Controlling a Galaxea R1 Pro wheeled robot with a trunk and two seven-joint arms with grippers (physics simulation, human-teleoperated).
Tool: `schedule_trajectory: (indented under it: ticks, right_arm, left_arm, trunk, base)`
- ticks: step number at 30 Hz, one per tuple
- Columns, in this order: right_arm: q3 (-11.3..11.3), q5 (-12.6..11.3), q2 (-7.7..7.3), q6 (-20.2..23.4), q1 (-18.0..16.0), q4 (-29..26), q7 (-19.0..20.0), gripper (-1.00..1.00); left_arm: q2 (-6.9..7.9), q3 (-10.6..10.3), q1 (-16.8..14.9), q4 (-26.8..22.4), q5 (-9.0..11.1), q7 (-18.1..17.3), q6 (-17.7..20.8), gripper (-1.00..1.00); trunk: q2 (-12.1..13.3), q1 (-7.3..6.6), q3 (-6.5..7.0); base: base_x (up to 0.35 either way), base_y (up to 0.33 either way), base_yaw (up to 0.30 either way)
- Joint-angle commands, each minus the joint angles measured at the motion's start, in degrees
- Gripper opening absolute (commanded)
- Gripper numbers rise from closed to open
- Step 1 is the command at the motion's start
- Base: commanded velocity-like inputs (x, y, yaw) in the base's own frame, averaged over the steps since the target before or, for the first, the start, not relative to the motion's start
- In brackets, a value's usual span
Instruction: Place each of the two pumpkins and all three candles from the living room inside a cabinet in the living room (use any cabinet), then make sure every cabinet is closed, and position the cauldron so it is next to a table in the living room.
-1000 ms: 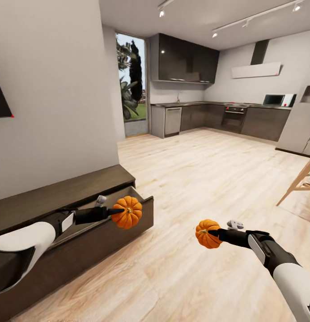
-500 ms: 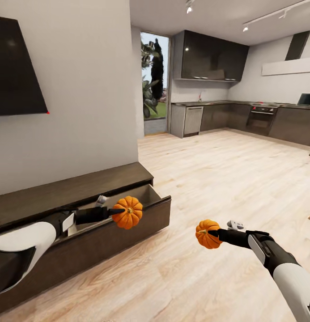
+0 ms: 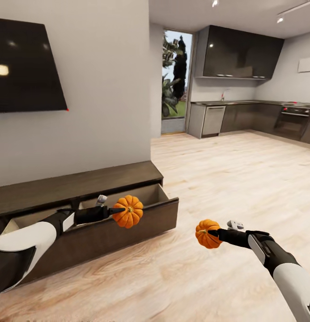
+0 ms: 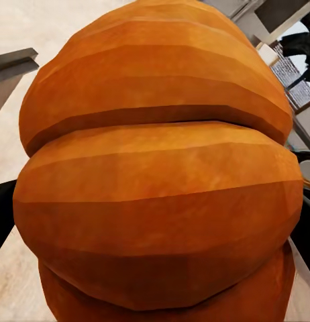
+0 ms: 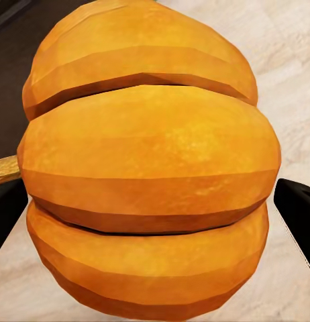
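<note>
Beside open cabinet (image 3: 128, 223), left gripper (image 3: 113, 210) and right gripper (image 3: 212, 232) each pinch a pumpkin (image 3: 128, 212)

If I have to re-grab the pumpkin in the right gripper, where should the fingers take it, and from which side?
Take the right pumpkin across its ribbed belly, as the right gripper does now, coming in level from the side. The right wrist view shows a broad, rounded body with grooves that probably seat the fingers. Its stem looks short and thin, so probably a poor hold.

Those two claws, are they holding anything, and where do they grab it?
Each holds a pumpkin: left gripper one pumpkin, right gripper the other pumpkin, both pinched across their ribbed sides.
</note>
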Motion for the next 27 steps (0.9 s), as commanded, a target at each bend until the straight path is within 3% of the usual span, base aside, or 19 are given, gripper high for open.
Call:
schedule_trajectory:
  ticks: [1,11,17,27]
  right_arm:
    - [0.0,-0.1,0.01,0.0,0.0,0.0,0.0,-1.00]
    - [0.0,-0.1,0.01,-0.8,0.0,0.0,0.0,-1.00]
    - [0.0,0.0,-0.03,-0.8,0.0,0.0,0.0,-1.00]
    - [0.0,-0.1,-0.02,-0.8,0.0,0.0,-0.1,-1.00]
  left_arm:
    - [0.00,0.1,0.0,0.0,0.0,0.0,0.0,-1.00]
    - [0.01,0.2,0.0,0.0,0.0,0.0,0.0,-1.00]
    - [0.01,0.2,0.0,0.0,0.0,-0.1,0.0,-1.00]
    - [0.07,0.1,0.0,0.0,0.0,-0.1,0.0,-1.00]
  trunk:
    - [0.0,0.00,-0.03]
    - [0.0,0.00,-0.33]
    - [0.0,0.00,-0.41]
    - [0.0,0.00,-0.96]
  base:
    - [0.073,-0.322,0.289]
    - [0.074,-0.313,0.287]
    - [0.074,-0.278,0.092]
    - [0.073,-0.230,0.222]
